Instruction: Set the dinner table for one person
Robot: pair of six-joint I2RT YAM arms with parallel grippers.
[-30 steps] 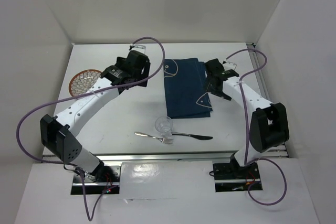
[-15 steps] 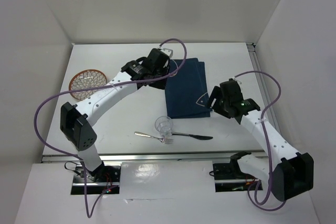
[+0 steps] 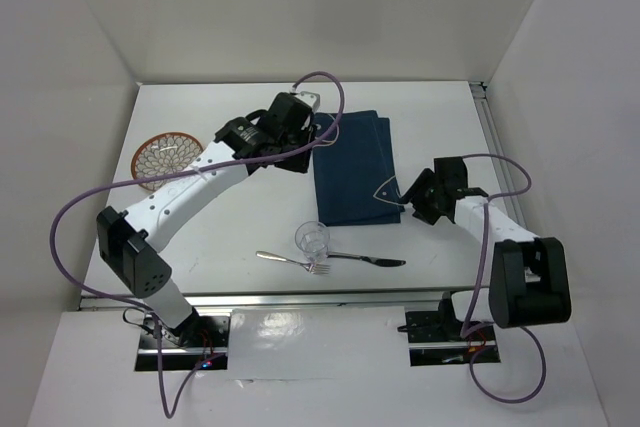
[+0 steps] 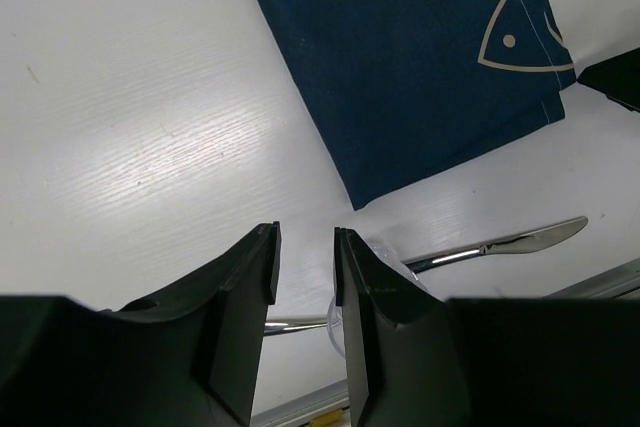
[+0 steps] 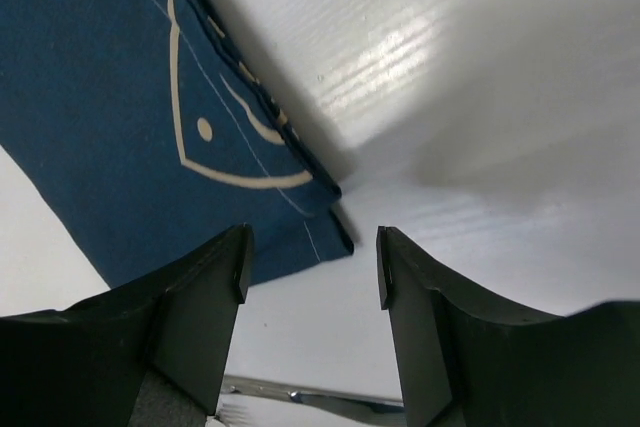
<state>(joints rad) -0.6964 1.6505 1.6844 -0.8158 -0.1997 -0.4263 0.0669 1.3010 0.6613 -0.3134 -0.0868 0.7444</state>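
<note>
The white dinner table carries a dark blue fish-print placemat at its middle. My left gripper hovers at the placemat's far left corner; its jaws stand a narrow gap apart with nothing between them. My right gripper is open and empty beside the placemat's near right corner, low over the table. A clear glass, a fork and a knife lie in front of the placemat. A patterned orange plate sits at the far left.
White walls enclose the table on the left, back and right. A metal rail runs along the near edge. Purple cables loop from both arms over the table. The knife also shows in the left wrist view.
The right gripper has come down along the placemat's right edge to its near right corner. The left gripper has moved right to the placemat's far left corner, then eased back a little.
</note>
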